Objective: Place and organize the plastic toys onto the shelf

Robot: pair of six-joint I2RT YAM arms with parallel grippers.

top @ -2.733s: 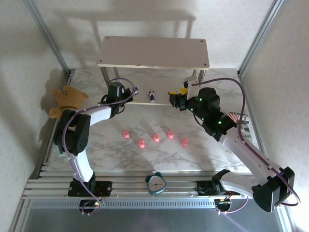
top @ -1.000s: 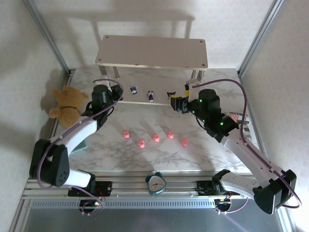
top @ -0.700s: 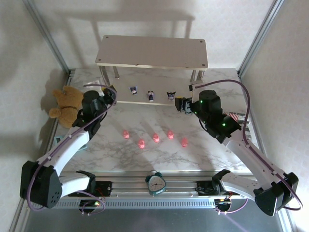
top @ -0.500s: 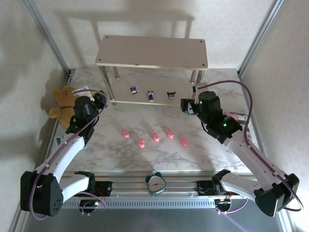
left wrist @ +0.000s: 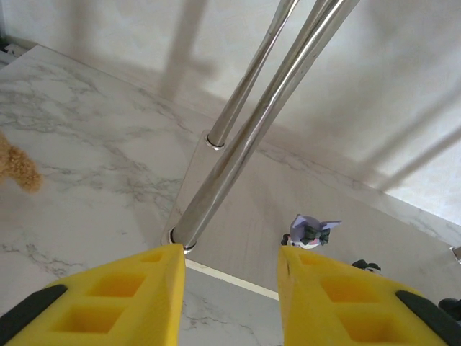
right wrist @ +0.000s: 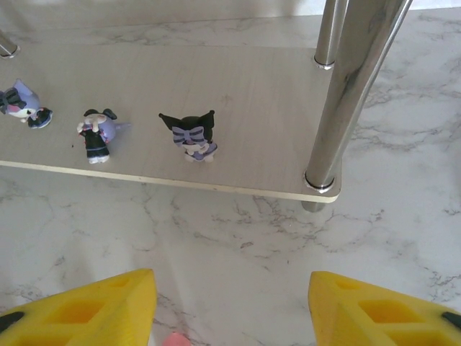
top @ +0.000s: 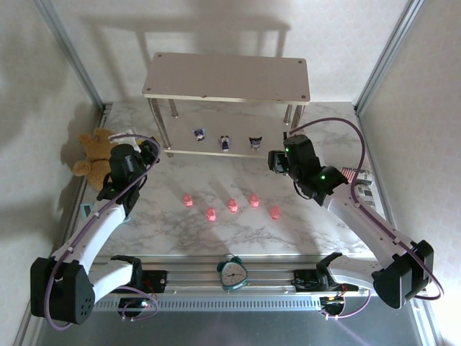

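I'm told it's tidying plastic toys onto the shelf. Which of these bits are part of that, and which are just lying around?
Part of the job:
- five pink pig figures, standing on the table
- three purple-and-white figurines, on the lower board
- the shelf

Just lying about:
- teddy bear, at the left
- alarm clock, at the near edge

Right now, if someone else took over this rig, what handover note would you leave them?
Left hand: open, empty, near the left legs of the shelf.
Right hand: open, empty, facing the right end of the lower board.
Done: three purple-and-white figurines sit in a row on the lower board.
Left: five pink pigs lie on the marble table in front of the shelf, to be picked up and placed.
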